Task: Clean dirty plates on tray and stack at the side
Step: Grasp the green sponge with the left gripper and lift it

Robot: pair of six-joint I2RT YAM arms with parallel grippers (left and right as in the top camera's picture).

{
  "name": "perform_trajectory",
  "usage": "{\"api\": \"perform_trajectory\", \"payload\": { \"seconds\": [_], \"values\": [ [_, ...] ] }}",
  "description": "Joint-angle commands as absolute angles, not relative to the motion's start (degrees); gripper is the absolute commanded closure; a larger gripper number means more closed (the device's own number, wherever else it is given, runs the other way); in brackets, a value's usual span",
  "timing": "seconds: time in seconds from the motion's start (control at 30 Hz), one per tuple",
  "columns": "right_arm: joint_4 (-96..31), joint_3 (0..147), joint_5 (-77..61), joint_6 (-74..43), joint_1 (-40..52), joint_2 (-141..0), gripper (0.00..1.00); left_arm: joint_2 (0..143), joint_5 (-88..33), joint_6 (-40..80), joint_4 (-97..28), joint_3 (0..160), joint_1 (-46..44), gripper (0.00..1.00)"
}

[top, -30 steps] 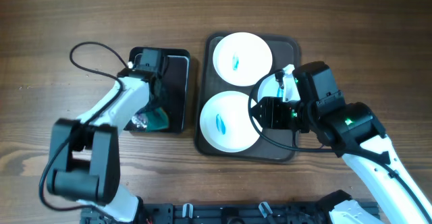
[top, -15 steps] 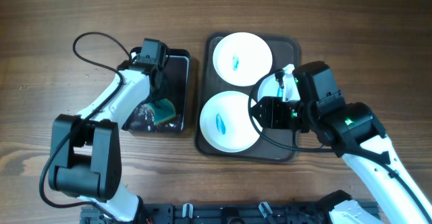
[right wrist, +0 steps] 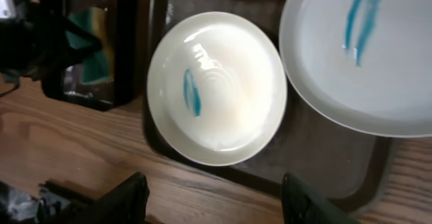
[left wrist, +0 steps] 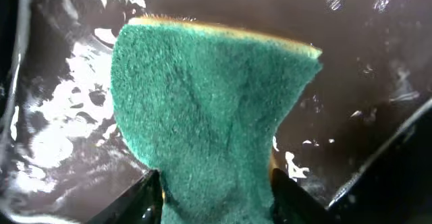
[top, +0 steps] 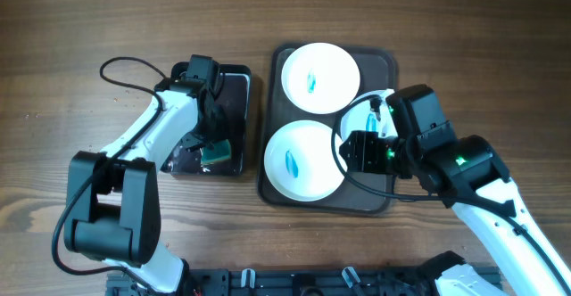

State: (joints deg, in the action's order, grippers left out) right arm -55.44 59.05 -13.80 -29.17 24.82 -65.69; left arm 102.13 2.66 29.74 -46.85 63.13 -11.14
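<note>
Overhead: L arm is reaching into the black pan, left of the tray. All three plates are on the tray, none stacked at the side yet. The far plate and near plate each show a teal smear in the middle. The third plate sits mostly under my R arm. R wrist cam shows its smear too, so I count zero cleaned.

L wrist cam: the left gripper is pinched on the lower end of the sponge, green face toward the lens and a thin yellow edge on top. The pan floor behind looks wet and shiny. Can't tell if the sponge is lifted clear or touching the bottom.

The right gripper hangs over the right side of the tray, jaws wide apart, nothing in them.

My read: we're at the fetch-the-sponge step, w/ wiping not started.

Next I'd lift the sponge straight up over the pan wall, then carry it across to the near plate, which sits just beside the pan. Then press green face down on the smear and scrub. The R arm prob needs to steady that plate's rim, or it'll slide on the tray. Also want R clear of L's path, as both arms will crowd that corner.
</note>
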Motion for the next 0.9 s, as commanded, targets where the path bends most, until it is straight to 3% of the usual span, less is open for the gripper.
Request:
{"api": "perform_trajectory", "payload": {
  "seconds": [0.0, 0.07, 0.1, 0.2, 0.3, 0.37, 0.47, 0.53, 0.87],
  "values": [
    [-56.23, 58.59, -10.7, -29.98, 25.12, -66.28, 0.36, 102.3, 2.66, 33.93, -43.35, 59.86, -11.11, 0.54],
    [-56.34, 58.59, -10.7, -29.69, 25.12, -66.92, 0.36, 102.5, 2.63, 33.91, -41.08, 58.59, -11.11, 0.62],
    [-56.34, 58.59, -10.7, -29.34, 25.12, -67.33, 0.36, 102.5, 2.68, 33.61, -40.42, 58.26, -11.14, 0.76],
    [-56.42, 58.59, -10.72, -28.49, 25.12, -68.9, 0.36, 102.39, 2.83, 33.47, -39.99, 58.3, -11.11, 0.94],
    [-56.23, 58.59, -11.0, -28.56, 25.12, -71.46, 0.39, 101.97, 2.83, 33.39, -41.23, 59.51, -11.07, 0.96],
    [-56.12, 58.59, -12.23, -28.64, 25.12, -73.58, 0.48, 101.36, 2.83, 33.23, -42.35, 60.69, -11.07, 0.96],
    [-55.2, 58.59, -15.22, -26.85, 25.12, -75.81, 0.54, 100.33, 2.81, 33.23, -43.18, 61.89, -11.07, 0.57],
    [-54.39, 58.59, -16.64, -25.87, 25.12, -76.18, 0.53, 99.77, 2.81, 33.23, -43.7, 62.02, -11.07, 0.48],
    [-54.61, 58.59, -17.58, -25.67, 25.12, -73.49, 0.57, 96.12, 2.85, 29.15, -45.67, 62.0, -10.96, 0.48]
  ]
}}
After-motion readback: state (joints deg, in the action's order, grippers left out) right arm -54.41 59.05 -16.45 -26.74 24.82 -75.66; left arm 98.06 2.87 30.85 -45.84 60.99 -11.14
